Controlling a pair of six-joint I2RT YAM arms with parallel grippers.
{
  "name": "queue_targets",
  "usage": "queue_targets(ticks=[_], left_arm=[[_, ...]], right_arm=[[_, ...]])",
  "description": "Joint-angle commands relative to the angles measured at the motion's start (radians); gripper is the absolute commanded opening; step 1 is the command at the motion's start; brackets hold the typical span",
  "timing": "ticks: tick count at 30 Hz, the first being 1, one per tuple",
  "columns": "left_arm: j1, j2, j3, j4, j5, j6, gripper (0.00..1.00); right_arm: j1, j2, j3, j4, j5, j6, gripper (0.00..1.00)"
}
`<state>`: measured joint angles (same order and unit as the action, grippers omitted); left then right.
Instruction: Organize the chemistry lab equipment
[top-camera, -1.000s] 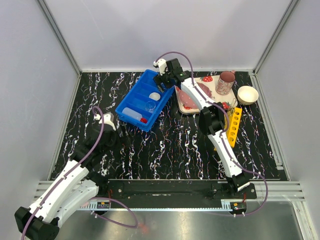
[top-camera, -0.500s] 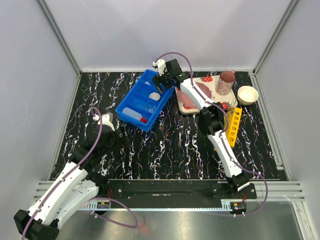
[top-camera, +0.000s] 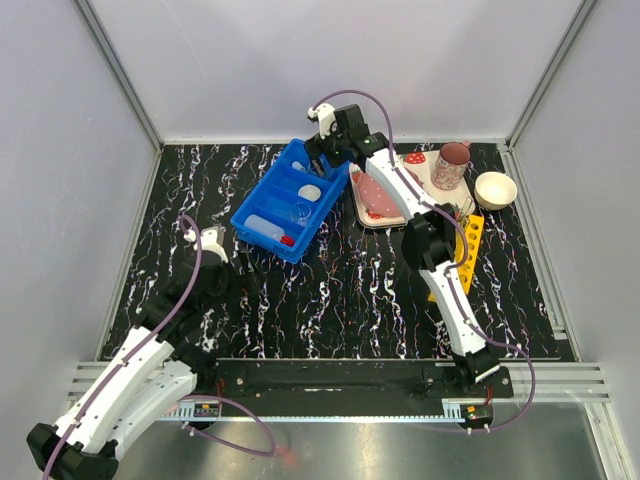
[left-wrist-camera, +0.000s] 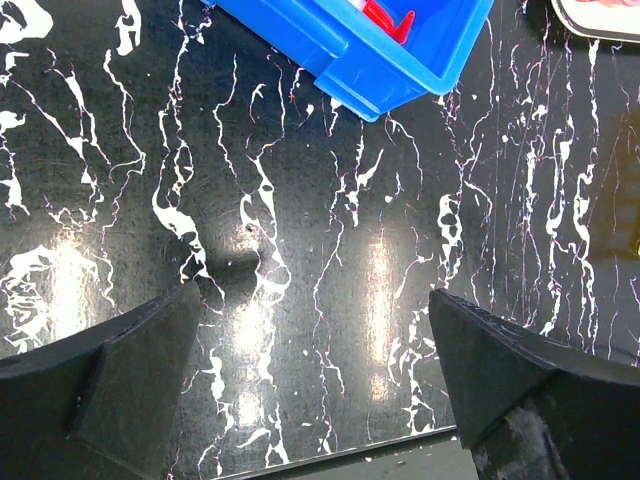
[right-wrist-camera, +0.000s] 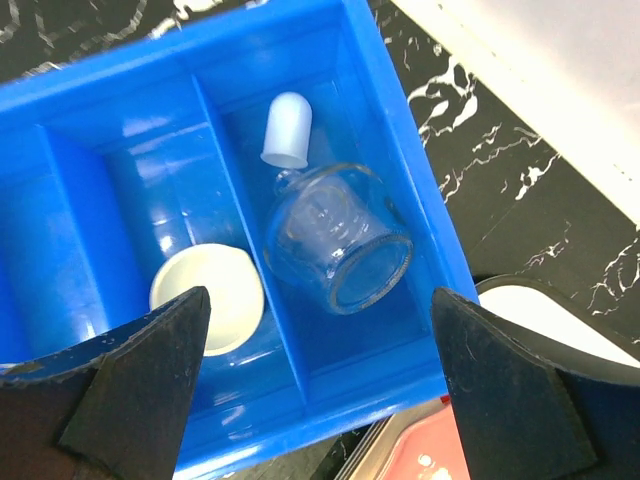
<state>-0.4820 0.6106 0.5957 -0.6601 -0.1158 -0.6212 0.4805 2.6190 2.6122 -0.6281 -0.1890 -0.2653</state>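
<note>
2 tools are spread wide, holding nothing. The right tool hangs over the blue bin, where 1 clear beaker lies tipped in the end compartment, the white dish next door. The left tool hovers over the tabletop nearby.

Clear beaker tilted; white dish upright just beside.

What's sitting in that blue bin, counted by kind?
Glass beakers: 2
White dish: 1
Squeeze bottle: 1
White cap: 1
Total: 5
</note>
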Motion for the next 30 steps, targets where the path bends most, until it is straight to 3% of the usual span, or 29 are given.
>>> queue_targets(ticks=[1,7,14,18,25,30], left_arm=[[0.005,-0.003,0.046,0.017,-0.01,0.0,0.99],[0.019,0.053,0.064,0.06,-0.019,-0.118,0.99],[0.097,0.208,0.167,0.148,0.1,-0.235,0.99],[0.166,0.317,0.233,0.139,0.154,-0.342,0.99],[0.232,0.512,0.34,0.126,0.154,-0.39,0.93],[0.255,0.653,0.395,0.108,0.172,-0.399,0.86]], right_arm=[[0.0,-0.135,-0.004,0.005,-0.07,0.049,0.95],[0.0,-0.232,-0.095,-0.005,-0.256,0.083,0.94],[0.0,-0.471,-0.381,-0.087,-0.473,-0.02,0.95],[0.0,-0.672,-0.613,-0.096,-0.486,-0.098,0.96],[-0.003,-1.057,-1.087,-0.061,-0.425,-0.216,1.0],[-0.026,-1.207,-1.241,-0.05,-0.421,-0.246,1.0]])
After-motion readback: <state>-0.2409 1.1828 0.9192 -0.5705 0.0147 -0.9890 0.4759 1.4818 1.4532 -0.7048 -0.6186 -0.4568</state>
